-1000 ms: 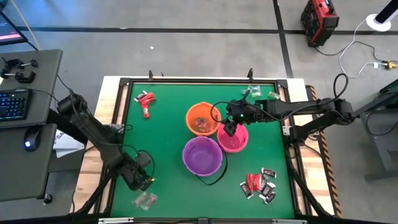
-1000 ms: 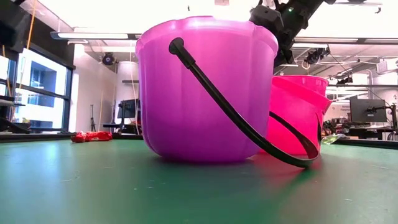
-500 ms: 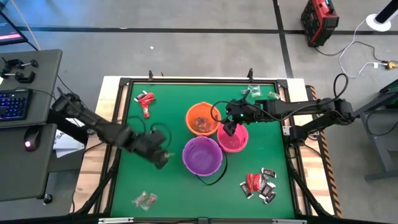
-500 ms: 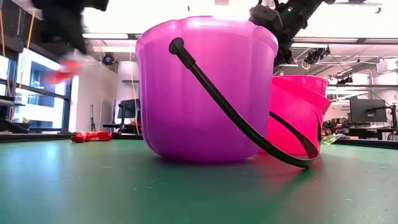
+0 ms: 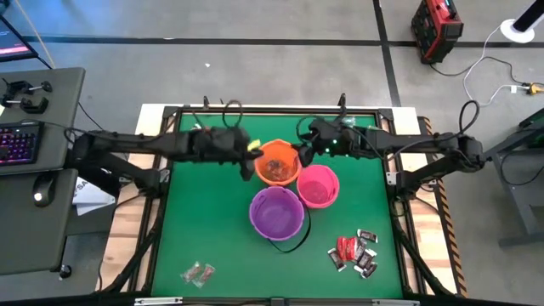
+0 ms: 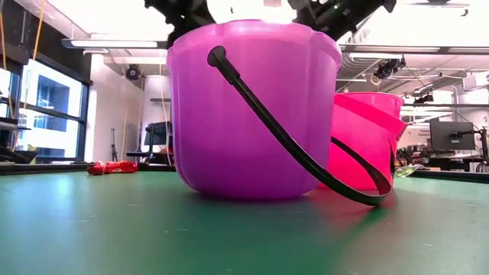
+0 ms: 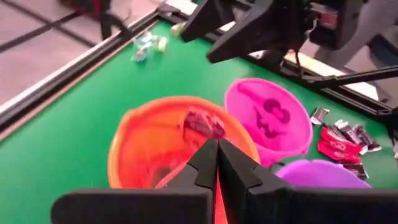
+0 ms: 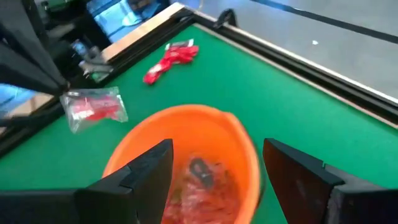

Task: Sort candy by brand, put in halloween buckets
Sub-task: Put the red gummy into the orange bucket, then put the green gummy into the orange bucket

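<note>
The orange bucket (image 5: pixel 276 162) stands far of the pink bucket (image 5: pixel 318 186) and the purple bucket (image 5: pixel 276 212), whose black handle (image 6: pixel 290 145) rests on the table. Red-and-clear candy lies inside the orange bucket (image 7: pixel 202 122). My left gripper (image 5: pixel 252 149) is shut on a red-and-clear candy packet (image 8: pixel 93 107) at the orange bucket's left rim. My right gripper (image 8: pixel 217 180) is open above that bucket's right side (image 5: pixel 304 151). More candy lies on the table: a dark and red pile (image 5: pixel 353 252), two packets (image 5: pixel 197 273), bright red pieces (image 8: pixel 171 57). My left gripper pinches the red-and-clear candy packet by one corner (image 8: pixel 67 94) between its two fingertips. The fingers come slanting down from the table's left. The packet sticks out beyond the fingertips, lifted clear, just outside the orange bucket's rim.
Green-and-clear candy (image 5: pixel 355 127) lies by the table's far right corner. A raised black frame (image 5: pixel 170 170) runs round the green mat. The two grippers face each other across the orange bucket. A desk with a keyboard (image 5: pixel 21 144) stands left of the table.
My left gripper has swung from the table's near left, by the two packets, up and toward the far edge and right to the orange bucket's left rim, carrying a candy. My right gripper has moved from above the pink bucket toward the far edge, over the orange bucket's right side.
</note>
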